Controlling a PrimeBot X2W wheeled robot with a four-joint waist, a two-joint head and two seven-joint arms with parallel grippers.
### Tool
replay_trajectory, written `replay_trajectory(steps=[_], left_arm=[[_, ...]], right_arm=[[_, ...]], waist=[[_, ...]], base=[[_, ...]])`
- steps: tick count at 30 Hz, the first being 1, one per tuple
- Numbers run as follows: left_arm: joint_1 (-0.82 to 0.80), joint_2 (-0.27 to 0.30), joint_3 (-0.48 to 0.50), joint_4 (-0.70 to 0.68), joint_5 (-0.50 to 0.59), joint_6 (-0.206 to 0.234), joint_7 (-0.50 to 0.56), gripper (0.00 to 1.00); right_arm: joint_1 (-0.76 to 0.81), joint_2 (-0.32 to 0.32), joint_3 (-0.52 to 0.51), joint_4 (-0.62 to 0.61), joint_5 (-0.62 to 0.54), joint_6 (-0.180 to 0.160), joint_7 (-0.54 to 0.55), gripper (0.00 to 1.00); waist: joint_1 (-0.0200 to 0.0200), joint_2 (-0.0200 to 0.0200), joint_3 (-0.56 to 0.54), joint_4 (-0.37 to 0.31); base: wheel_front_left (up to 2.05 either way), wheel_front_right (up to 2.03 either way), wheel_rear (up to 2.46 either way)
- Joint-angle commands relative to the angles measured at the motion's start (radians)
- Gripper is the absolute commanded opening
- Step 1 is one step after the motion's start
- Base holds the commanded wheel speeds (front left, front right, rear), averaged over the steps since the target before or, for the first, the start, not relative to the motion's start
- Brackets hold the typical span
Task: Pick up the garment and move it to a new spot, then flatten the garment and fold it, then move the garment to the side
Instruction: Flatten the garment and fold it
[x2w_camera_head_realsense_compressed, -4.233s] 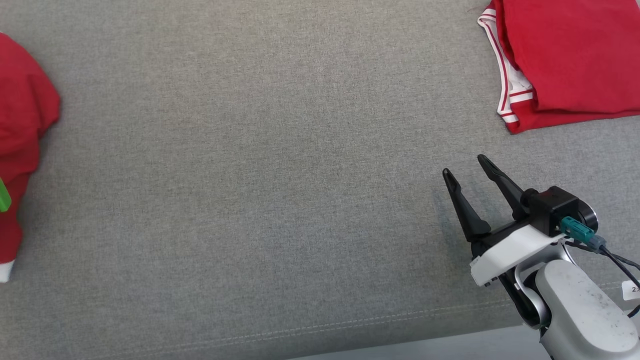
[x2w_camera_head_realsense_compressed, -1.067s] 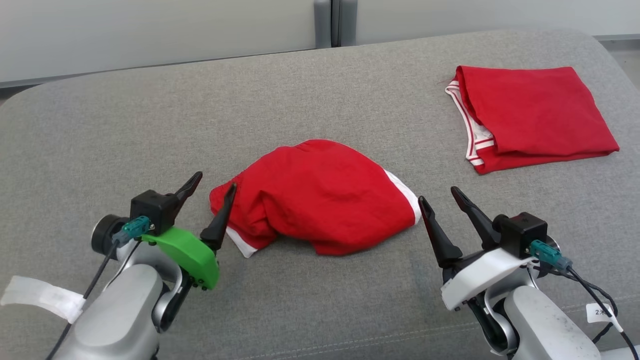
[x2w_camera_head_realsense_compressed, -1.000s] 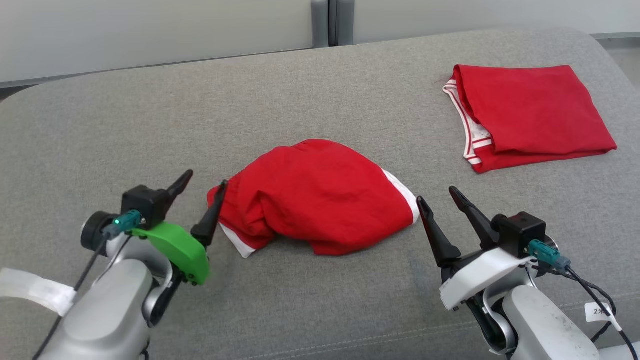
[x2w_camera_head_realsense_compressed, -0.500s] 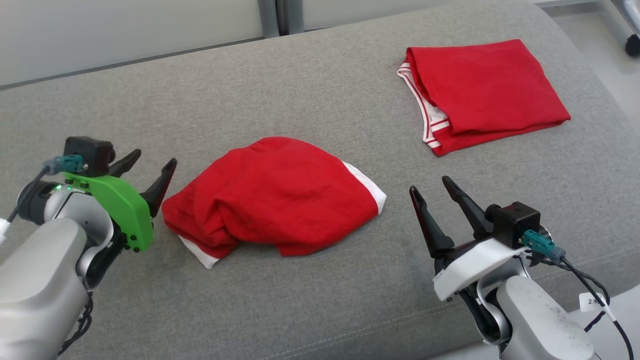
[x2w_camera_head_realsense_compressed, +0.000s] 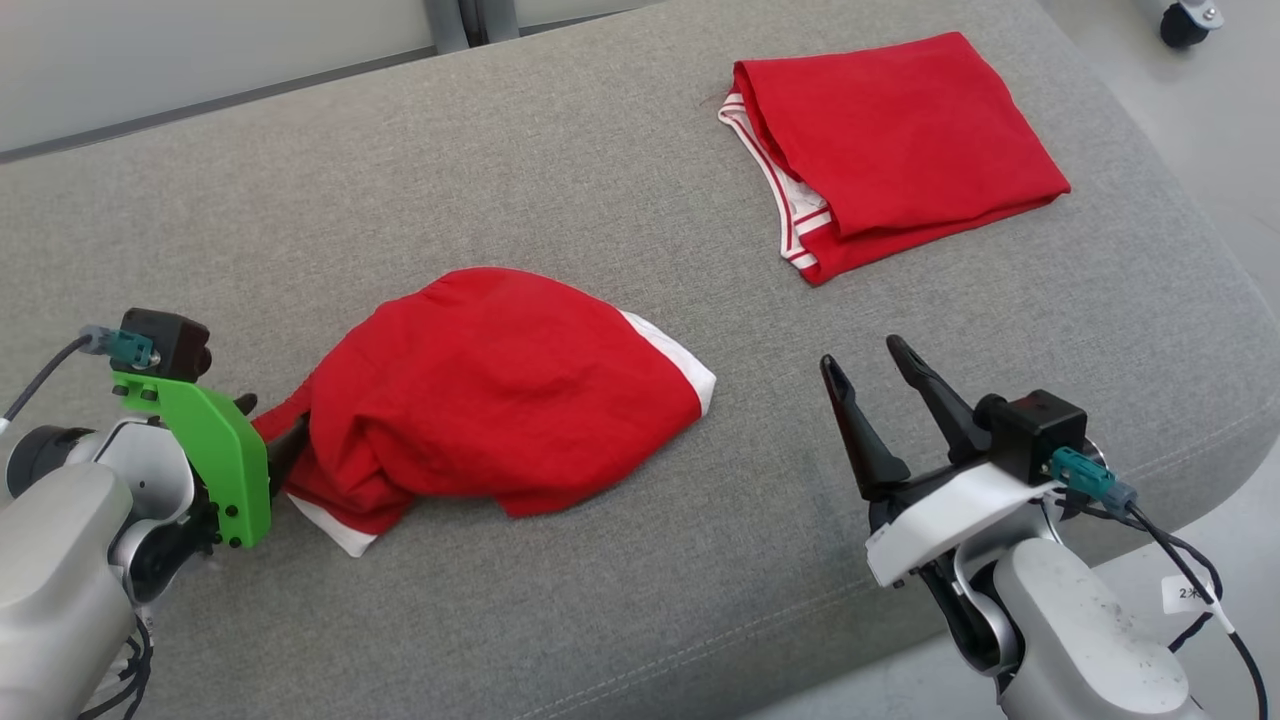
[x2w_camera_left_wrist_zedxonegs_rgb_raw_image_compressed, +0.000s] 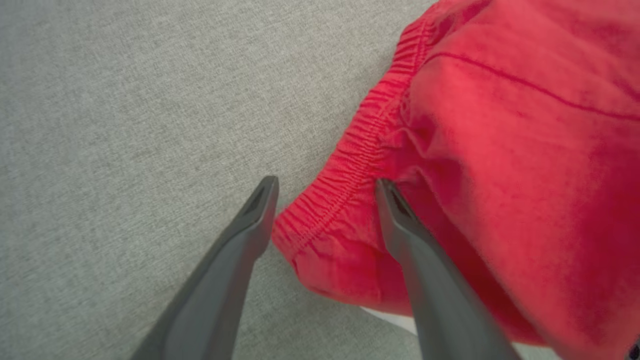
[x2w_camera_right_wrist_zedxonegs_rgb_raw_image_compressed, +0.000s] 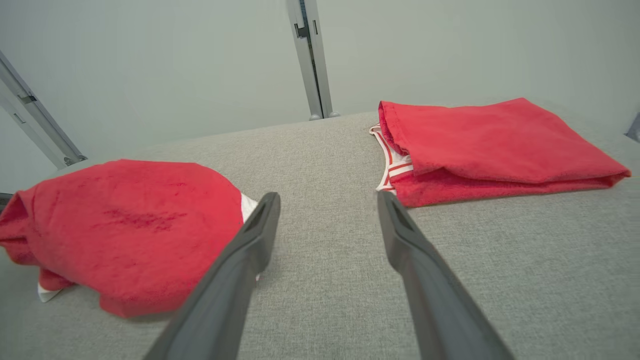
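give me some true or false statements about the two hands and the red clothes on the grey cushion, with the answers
1. The left hand is open, with its fingers on either side of the crumpled garment's elastic waistband. True.
2. The right hand is shut on the folded garment. False: it is open and empty, above bare grey cushion, apart from both garments.
3. The folded garment lies on top of the crumpled one. False: they lie apart, with bare cushion between them.
4. Both garments are red with white trim. True.
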Motion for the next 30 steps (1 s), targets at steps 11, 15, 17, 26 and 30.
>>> replay_trajectory(steps=[11, 15, 17, 26, 30], left_arm=[[-0.040, -0.012, -0.083, 0.067, -0.042, -0.002, 0.026, 0.40], [-0.058, -0.011, -0.113, 0.087, -0.049, -0.002, 0.015, 0.00], [-0.076, -0.004, -0.120, 0.090, -0.037, -0.002, -0.013, 0.00], [-0.165, 0.017, -0.145, 0.096, 0.026, -0.002, -0.202, 0.00], [-0.202, 0.031, -0.154, 0.112, 0.051, -0.002, -0.261, 0.00]], right_arm=[[-0.015, -0.007, 0.008, 0.000, -0.001, 0.000, -0.003, 1.00], [-0.021, -0.009, 0.009, 0.001, -0.002, 0.000, -0.003, 1.00], [-0.017, -0.009, 0.003, 0.000, -0.001, 0.000, -0.003, 1.00], [0.013, -0.009, -0.016, -0.005, -0.012, 0.000, -0.003, 1.00], [0.019, -0.009, -0.014, -0.004, -0.008, 0.000, -0.003, 1.00]], waist=[[0.0000, 0.0000, 0.008, -0.008], [0.0000, 0.0000, 0.012, -0.012], [0.0000, 0.0000, 0.012, -0.010], [0.0000, 0.0000, -0.011, 0.063], [0.0000, 0.0000, -0.029, 0.113]], base=[[0.00, 0.00, 0.00], [0.00, 0.00, 0.00], [0.00, 0.00, 0.00], [0.00, 0.00, 0.00], [0.00, 0.00, 0.00]])
